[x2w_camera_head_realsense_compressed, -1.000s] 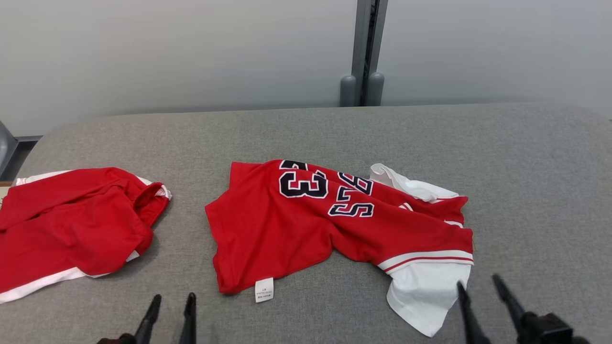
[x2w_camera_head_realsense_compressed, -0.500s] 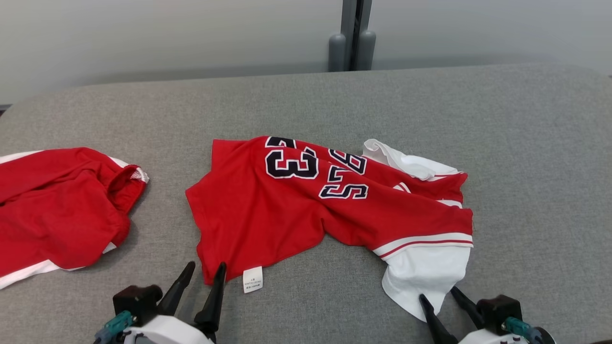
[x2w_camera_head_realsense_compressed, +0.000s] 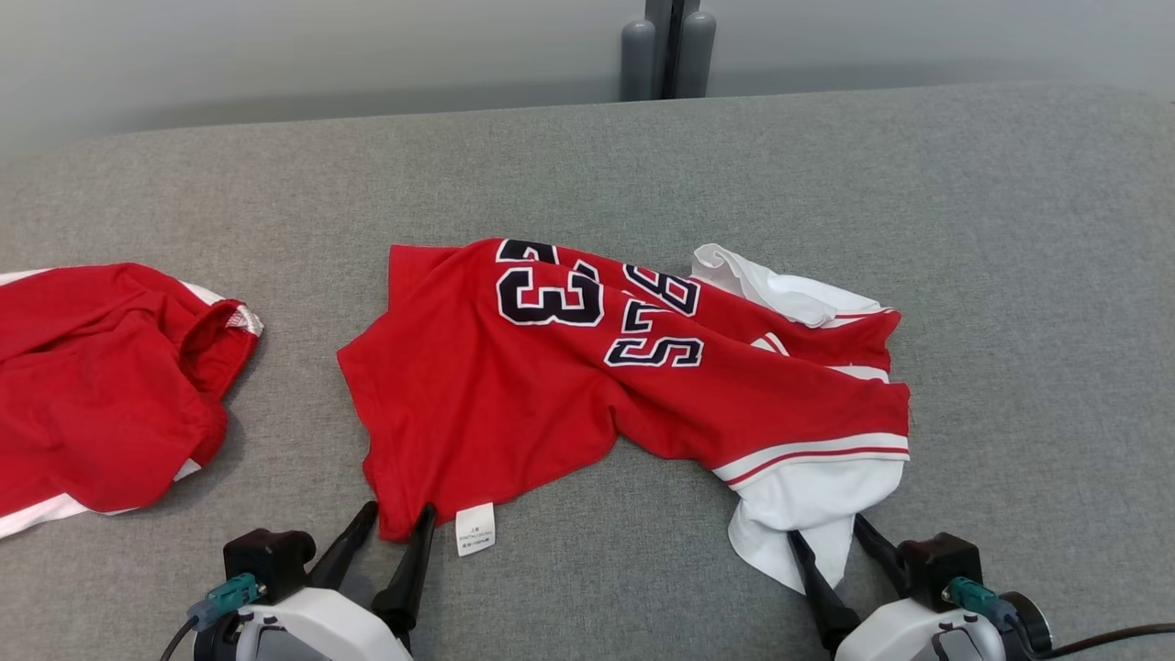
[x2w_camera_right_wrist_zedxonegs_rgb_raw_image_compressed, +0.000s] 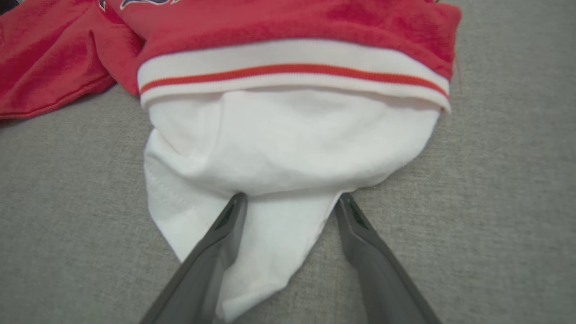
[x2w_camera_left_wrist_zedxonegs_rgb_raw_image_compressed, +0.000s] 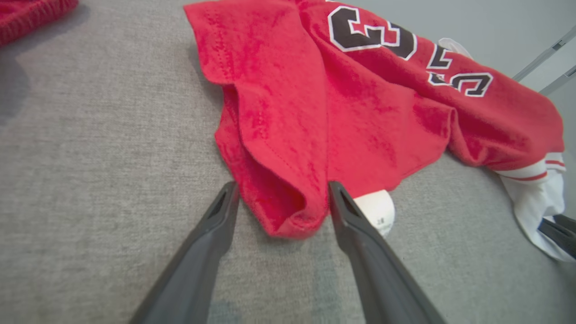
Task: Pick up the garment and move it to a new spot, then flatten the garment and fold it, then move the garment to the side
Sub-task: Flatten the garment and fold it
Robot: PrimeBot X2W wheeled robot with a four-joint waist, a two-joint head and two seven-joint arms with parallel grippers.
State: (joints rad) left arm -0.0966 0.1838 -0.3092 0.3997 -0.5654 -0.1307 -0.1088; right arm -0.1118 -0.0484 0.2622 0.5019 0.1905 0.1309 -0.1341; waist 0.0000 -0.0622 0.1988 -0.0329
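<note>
Both open, gripping nothing: left gripper (x2w_camera_head_realsense_compressed: pixel 399 507) straddles jersey (x2w_camera_head_realsense_compressed: pixel 551 395) corner (x2w_camera_head_realsense_compressed: pixel 404 491), lower left; right gripper (x2w_camera_head_realsense_compressed: pixel 824 528) straddles sleeve (x2w_camera_head_realsense_compressed: pixel 808 496), lower right. I read long axis spanning them.

- Red jersey (x2w_camera_head_realsense_compressed: pixel 477 404): a large black digit (x2w_camera_head_realsense_compressed: pixel 551 296) with a white outline reads "3". It sits on the red cloth near the far edge.
- Partial glyph (x2w_camera_head_realsense_compressed: pixel 516 250) just beyond the "3" is cut by a fold and unreadable.
- S-shaped character (x2w_camera_head_realsense_compressed: pixel 654 352) in the same black-and-white style; "S" or "5", can't tell which.
- Black letters (x2w_camera_head_realsense_compressed: pixel 663 289) beside it are crumpled in a fold and unreadable.
- White care tag (x2w_camera_head_realsense_compressed: pixel 475 530) at the near hem has dark print too small to read.
</note>
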